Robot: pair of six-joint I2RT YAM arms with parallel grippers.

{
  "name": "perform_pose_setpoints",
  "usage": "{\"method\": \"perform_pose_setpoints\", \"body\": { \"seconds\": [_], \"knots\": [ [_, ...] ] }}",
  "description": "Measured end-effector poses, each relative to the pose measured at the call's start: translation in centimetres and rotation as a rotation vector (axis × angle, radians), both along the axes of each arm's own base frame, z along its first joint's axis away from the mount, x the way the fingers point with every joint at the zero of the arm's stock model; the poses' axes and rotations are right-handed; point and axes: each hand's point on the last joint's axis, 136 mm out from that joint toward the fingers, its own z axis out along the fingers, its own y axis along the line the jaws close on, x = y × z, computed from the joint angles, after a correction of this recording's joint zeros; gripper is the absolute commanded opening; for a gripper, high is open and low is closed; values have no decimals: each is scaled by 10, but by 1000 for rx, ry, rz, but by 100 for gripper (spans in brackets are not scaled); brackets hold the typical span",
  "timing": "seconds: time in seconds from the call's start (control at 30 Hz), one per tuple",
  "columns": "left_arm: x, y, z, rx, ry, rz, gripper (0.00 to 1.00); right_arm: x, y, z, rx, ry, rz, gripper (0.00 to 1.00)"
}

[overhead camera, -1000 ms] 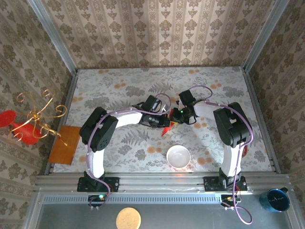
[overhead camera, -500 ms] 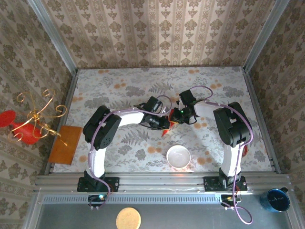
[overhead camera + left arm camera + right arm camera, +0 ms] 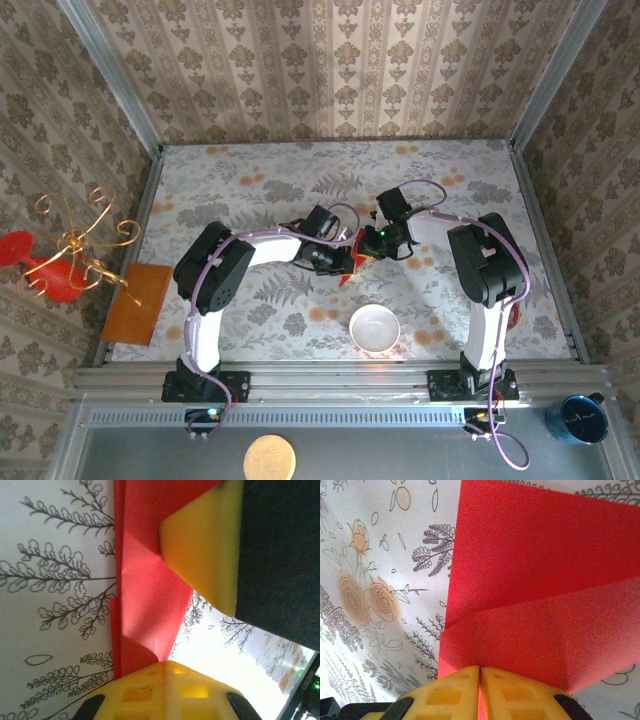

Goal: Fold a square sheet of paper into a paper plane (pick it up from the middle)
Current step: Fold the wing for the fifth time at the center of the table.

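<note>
The red paper [image 3: 349,270] is partly folded and held just above the middle of the table between both grippers. In the right wrist view the paper [image 3: 540,605] shows a diagonal folded flap over a flat layer. My right gripper [image 3: 479,690] is nearly shut on its near edge, with a red sliver between the yellow fingers. In the left wrist view the paper [image 3: 145,605] bends into a narrow creased strip. My left gripper [image 3: 166,687] is shut on the end of that strip. A yellow finger [image 3: 207,550] of the right gripper rests on the paper's far end. From above, the left gripper [image 3: 344,259] and right gripper [image 3: 366,245] nearly touch.
A white bowl [image 3: 374,327] sits just in front of the grippers. An orange-brown board [image 3: 135,302] lies at the table's left edge, beside a red ornament with gold wire curls [image 3: 60,262]. A blue cup [image 3: 582,418] and a tan disc [image 3: 269,459] lie off the table, in front.
The left gripper has come down a little, and about as much of the red paper shows between the grippers as before. The right arm has barely moved.
</note>
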Motion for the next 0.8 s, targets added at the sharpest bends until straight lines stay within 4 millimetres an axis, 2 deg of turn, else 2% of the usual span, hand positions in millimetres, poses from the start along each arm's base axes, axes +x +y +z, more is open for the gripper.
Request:
{"method": "perform_pose_setpoints", "body": {
  "seconds": [0.8],
  "knots": [
    [-26, 32, -2, 139, -120, -72, 0, -2, 5, -1, 31, 20, 11, 15]
  ]
}}
